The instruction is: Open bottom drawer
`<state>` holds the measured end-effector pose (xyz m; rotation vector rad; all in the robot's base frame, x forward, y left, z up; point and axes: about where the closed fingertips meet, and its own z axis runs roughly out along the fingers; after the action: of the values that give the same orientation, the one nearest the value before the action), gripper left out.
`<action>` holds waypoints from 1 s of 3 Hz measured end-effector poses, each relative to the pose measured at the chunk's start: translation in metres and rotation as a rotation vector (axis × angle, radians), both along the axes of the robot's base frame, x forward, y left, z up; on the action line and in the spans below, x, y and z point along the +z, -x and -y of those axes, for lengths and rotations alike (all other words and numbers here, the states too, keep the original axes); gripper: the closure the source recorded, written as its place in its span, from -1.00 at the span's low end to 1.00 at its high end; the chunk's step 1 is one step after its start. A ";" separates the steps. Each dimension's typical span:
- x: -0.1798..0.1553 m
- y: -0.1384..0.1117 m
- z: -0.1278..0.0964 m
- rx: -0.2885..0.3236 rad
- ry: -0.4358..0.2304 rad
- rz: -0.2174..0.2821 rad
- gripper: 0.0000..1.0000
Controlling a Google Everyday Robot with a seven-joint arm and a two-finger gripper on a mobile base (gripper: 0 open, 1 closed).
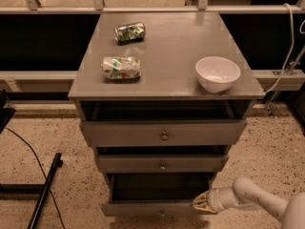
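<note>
The grey cabinet has three drawers. The bottom drawer (pixel 152 207) is pulled out toward me, and its dark inside (pixel 157 187) shows above the front panel. Its small knob (pixel 162 213) sits at the very bottom edge of the view. My gripper (pixel 199 202) comes in from the lower right on a white arm (pixel 248 197) and rests at the right end of the bottom drawer's front edge. The middle drawer (pixel 162 163) and top drawer (pixel 164 133) also stand a little way out.
On the cabinet top (pixel 167 75) lie two crushed cans (pixel 129 31) (pixel 122 67) and a white bowl (pixel 218 73). A black stand with a cable (pixel 43 190) is on the speckled floor at left. A rail and white cable (pixel 288 42) run behind at right.
</note>
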<state>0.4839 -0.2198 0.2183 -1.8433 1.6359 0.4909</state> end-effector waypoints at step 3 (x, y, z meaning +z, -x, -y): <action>0.027 0.025 -0.018 0.025 -0.042 0.026 -1.00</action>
<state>0.4593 -0.2021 0.2449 -1.8333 1.5757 0.5067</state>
